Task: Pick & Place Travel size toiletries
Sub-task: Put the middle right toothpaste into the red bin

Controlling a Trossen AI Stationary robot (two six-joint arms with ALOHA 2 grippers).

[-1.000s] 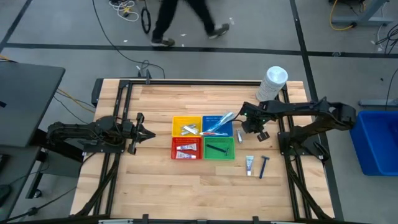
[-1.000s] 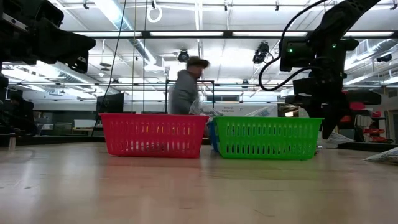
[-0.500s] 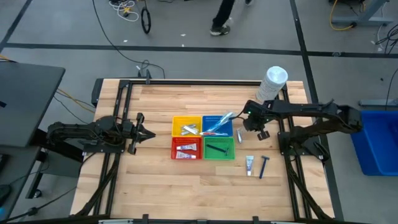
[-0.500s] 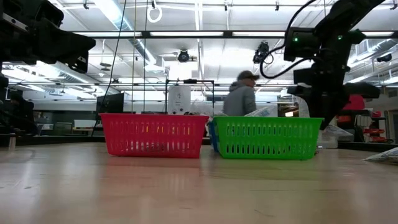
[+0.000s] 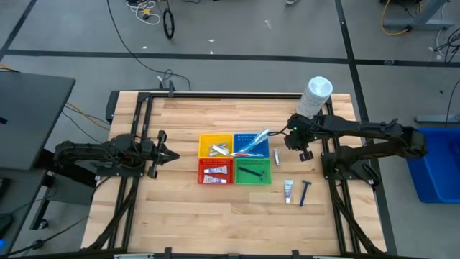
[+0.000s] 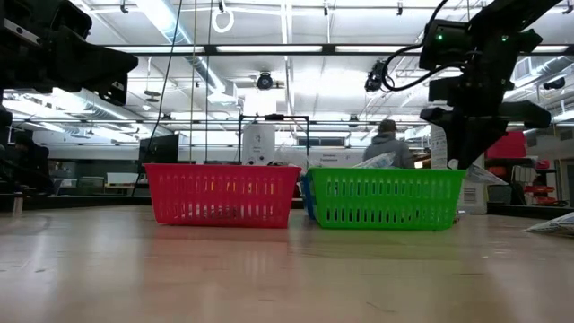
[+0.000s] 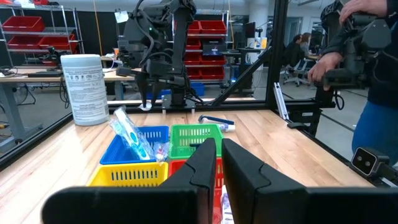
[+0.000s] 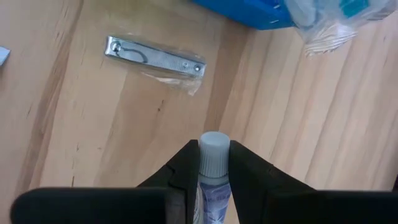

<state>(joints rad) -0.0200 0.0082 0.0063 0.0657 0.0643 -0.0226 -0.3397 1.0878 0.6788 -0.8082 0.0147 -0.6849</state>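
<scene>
My right gripper [image 5: 299, 143] hangs over the table just right of the blue basket [image 5: 251, 144], shut on a small pale tube with a grey cap [image 8: 214, 149]. A silvery nail clipper in a clear packet [image 8: 155, 57] lies flat on the wood below it, also seen in the high view [image 5: 276, 155]. Another small tube [image 5: 288, 190] and a dark blue razor [image 5: 305, 192] lie on the table right of the green basket [image 5: 253, 172]. My left gripper [image 5: 172, 155] waits shut at the table's left side. My right gripper pinches the tube between its two fingers [image 8: 186, 165] just below the grey cap [image 8: 214, 146]. The cap sticks out past the fingertips. The fingers point down from above, and the tube is lifted clear of the table, pointing down along them.
Four baskets sit in a square at the table's middle: yellow [image 5: 215, 145], blue, red [image 5: 214, 171] and green, each holding small items. A large white cylindrical container [image 5: 316, 96] stands at the far right edge. A person [image 7: 360, 56] stands beyond the table's front side.
My right gripper has risen a little, keeping its hold on the tube. A person has walked across the room behind the table.
</scene>
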